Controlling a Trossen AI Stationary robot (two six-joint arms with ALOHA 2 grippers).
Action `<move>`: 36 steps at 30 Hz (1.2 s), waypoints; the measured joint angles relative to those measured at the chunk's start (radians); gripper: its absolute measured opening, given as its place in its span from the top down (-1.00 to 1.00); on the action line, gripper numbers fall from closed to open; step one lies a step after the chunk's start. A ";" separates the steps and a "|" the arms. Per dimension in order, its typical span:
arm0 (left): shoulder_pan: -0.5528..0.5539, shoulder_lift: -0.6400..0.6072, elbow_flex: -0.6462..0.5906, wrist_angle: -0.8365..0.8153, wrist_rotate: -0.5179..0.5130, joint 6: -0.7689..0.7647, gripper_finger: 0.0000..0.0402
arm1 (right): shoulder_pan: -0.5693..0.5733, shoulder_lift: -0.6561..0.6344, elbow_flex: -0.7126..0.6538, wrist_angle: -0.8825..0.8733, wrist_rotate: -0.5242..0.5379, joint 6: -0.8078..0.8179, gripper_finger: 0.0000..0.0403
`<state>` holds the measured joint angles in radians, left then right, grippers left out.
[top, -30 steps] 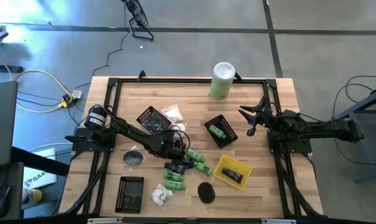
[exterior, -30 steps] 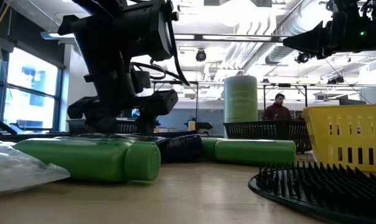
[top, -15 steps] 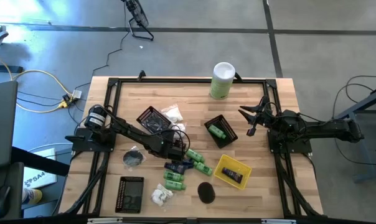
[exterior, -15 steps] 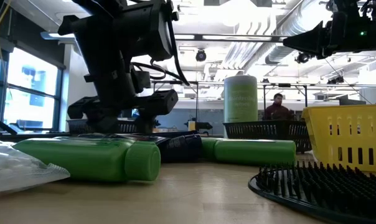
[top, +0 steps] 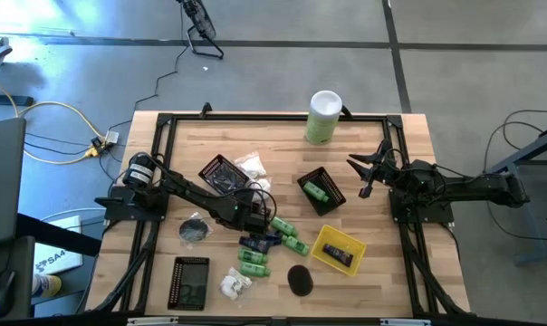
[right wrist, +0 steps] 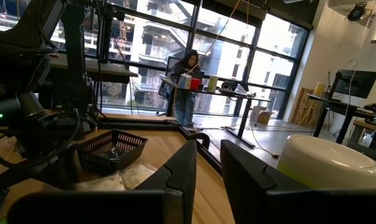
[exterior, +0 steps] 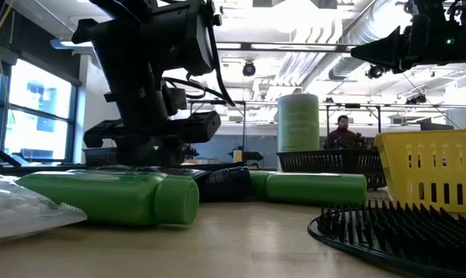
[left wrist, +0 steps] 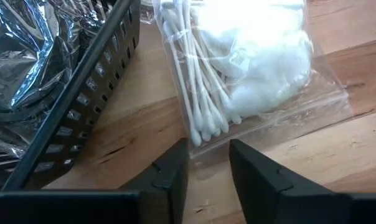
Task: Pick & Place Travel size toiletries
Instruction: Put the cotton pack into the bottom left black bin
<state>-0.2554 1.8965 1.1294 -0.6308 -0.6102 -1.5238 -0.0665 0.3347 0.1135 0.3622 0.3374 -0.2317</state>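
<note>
A clear packet of cotton swabs and white pads [left wrist: 238,68] lies flat on the wood beside a black basket [left wrist: 82,106] that holds silvery crinkly packets. My left gripper [left wrist: 210,155] sits low at the packet's near edge [left wrist: 206,144], open by a narrow gap, one finger on either side of that edge. I cannot tell whether they touch it. From above, the packet [top: 253,167] lies just beyond my left gripper [top: 254,187]. Green bottles [top: 290,237], a navy tube [top: 258,242] and a black disc [top: 299,279] lie nearer. My right gripper [top: 357,177] hovers at the right, slightly open with nothing in it.
A yellow basket [top: 337,250] holds a dark tube, and a black basket [top: 321,191] holds a green bottle. A flat black basket [top: 190,282] and a white packet [top: 235,285] lie near the front edge. A tall white-and-green canister [top: 323,116] stands at the far edge.
</note>
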 joint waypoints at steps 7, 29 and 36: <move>0.000 -0.001 0.000 -0.001 0.031 0.028 0.69 | 0.000 0.000 0.000 0.000 0.000 0.000 0.67; 0.000 -0.001 0.119 -0.007 0.019 0.237 1.00 | 0.000 0.000 0.000 0.000 0.000 0.000 0.67; 0.000 -0.001 0.166 -0.015 -0.002 0.316 1.00 | 0.000 0.000 0.000 0.000 0.000 0.000 0.67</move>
<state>-0.2558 1.8954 1.2949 -0.6454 -0.6119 -1.2079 -0.0662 0.3351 0.1135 0.3618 0.3374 -0.2317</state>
